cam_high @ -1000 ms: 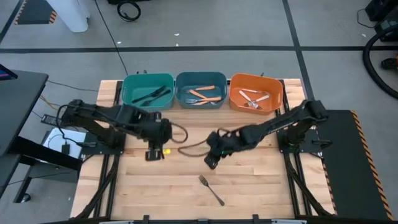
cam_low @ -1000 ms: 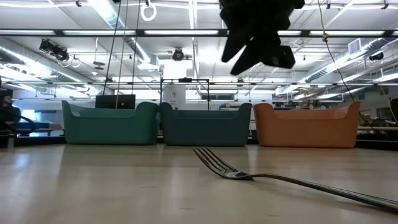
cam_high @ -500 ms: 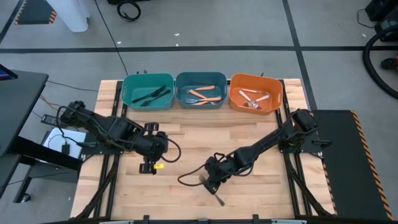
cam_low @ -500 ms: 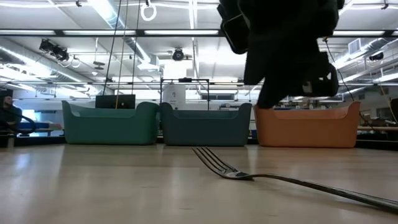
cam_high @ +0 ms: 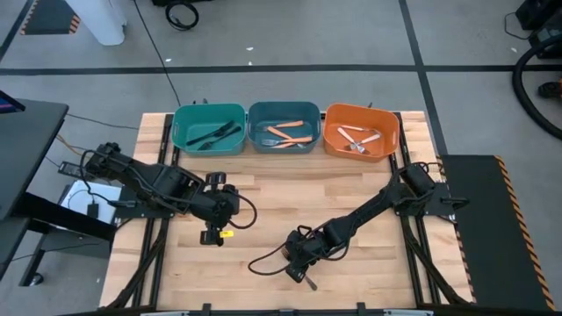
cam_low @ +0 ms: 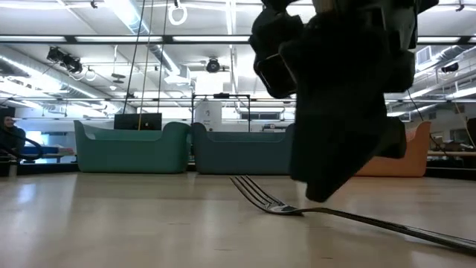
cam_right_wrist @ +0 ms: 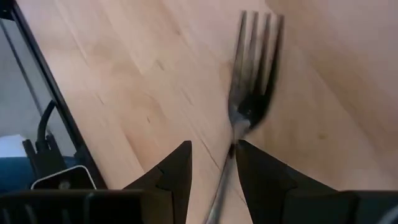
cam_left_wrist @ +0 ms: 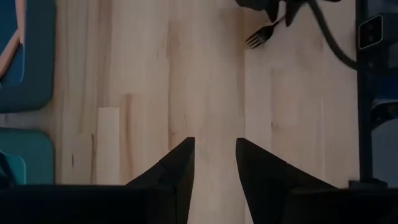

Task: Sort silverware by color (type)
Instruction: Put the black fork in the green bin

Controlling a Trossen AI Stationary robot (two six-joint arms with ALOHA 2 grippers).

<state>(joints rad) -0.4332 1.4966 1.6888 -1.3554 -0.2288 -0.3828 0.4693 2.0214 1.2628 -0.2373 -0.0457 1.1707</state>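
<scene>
- Right gripper (cam_high: pixel 297 262) down low at the near part of the table (cam_high: pixel 263 281), right on top of the silver fork (cam_low: pixel 312 212).
- Fingers (cam_right_wrist: pixel 174 171) parted, straddling the fork's neck just below the tines; not closed on it, handle running between the two tips.
- Fork flat on the wood in the low view, tines pointing toward the bins, handle trailing toward the near edge.
- Left gripper (cam_high: pixel 211 233) parked over the left middle of the table, well apart from the fork, fingers (cam_left_wrist: pixel 177 171) spread with bare wood between them.
- Fork visible far off in the left wrist view, half under the right arm.
- Along the far edge, three bins side by side: teal bin (cam_high: pixel 209 129) with black utensils (cam_high: pixel 215 133), dark blue bin (cam_high: pixel 284 128) with orange-handled utensils (cam_high: pixel 285 134), orange bin (cam_high: pixel 361 131) with silver utensils (cam_high: pixel 358 139).
</scene>
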